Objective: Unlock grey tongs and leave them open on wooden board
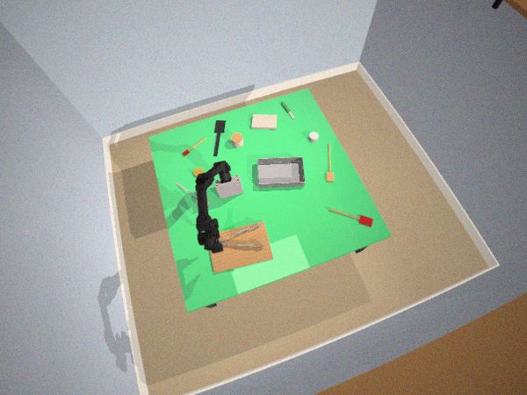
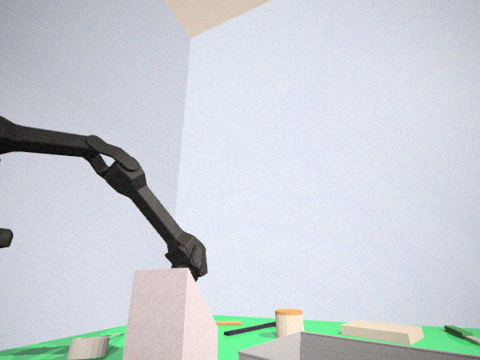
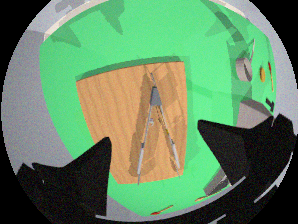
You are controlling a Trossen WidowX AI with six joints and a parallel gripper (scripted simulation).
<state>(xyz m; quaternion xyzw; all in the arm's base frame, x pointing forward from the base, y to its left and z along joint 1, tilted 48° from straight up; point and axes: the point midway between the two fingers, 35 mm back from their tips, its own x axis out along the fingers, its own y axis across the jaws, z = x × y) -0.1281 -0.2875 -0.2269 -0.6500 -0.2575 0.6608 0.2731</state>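
Note:
The grey tongs [image 1: 241, 233] [image 3: 154, 129] lie on the wooden board [image 1: 246, 259] [image 3: 107, 123], spread open in a V. In the wrist view the hinge points away and the two tips point toward me. My gripper [image 1: 213, 247] [image 3: 154, 133] is open and empty. It hangs above the board's left end, its fingers clear of the tongs on either side. The grey roasting tin [image 1: 299, 172] [image 2: 320, 344] stands empty near the middle of the green table.
A grey block [image 1: 229, 188] [image 2: 168, 316] stands by the arm's base. An orange-topped cylinder [image 1: 237, 140] [image 2: 289, 321], a black spatula [image 1: 218, 136], a beige block [image 1: 263, 121] [image 2: 380, 331], a white cylinder [image 1: 314, 136] and a red spatula [image 1: 364, 220] are scattered around the tin.

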